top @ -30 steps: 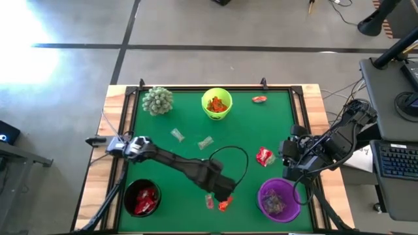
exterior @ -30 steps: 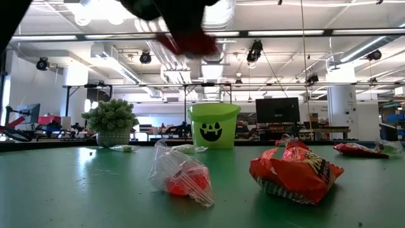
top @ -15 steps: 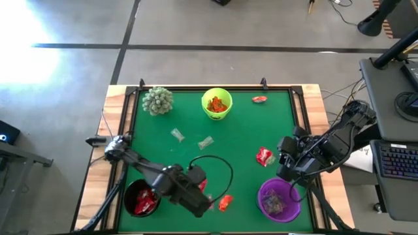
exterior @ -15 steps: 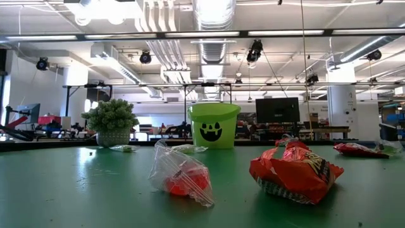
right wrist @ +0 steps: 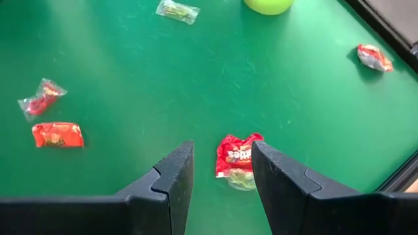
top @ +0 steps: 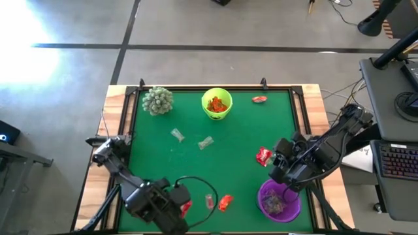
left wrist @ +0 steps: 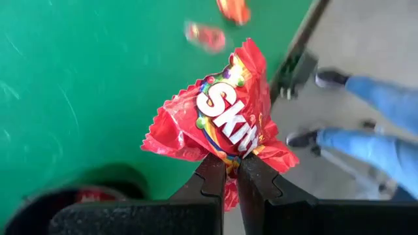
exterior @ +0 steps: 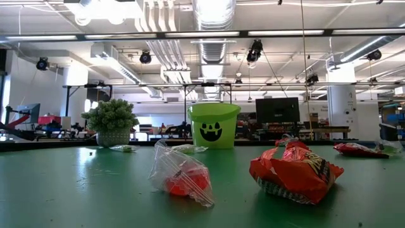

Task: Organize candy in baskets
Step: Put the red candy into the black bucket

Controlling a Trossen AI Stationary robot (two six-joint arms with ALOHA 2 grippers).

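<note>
- Left end effector [left wrist: 227, 171]: closed on a red Skittles candy packet [left wrist: 219, 121], positioned just beside the black basket [left wrist: 39, 210] at the table's [top: 228, 140] near-left corner.
- Right end effector [right wrist: 221, 171]: fingers partly open, empty, above a red candy [right wrist: 236, 156] near the purple basket [top: 279, 201].

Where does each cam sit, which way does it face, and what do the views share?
High: overhead, straight down on the green table; both arms show.
Low: table height, level toward the lime green basket; no robot part shows.
Left wrist: behind the left pincer, shut on a red Skittles packet, black basket at the edge.
Right wrist: behind the open right pincer, facing a red candy packet.
Shared: that packet also shows from overhead.
</note>
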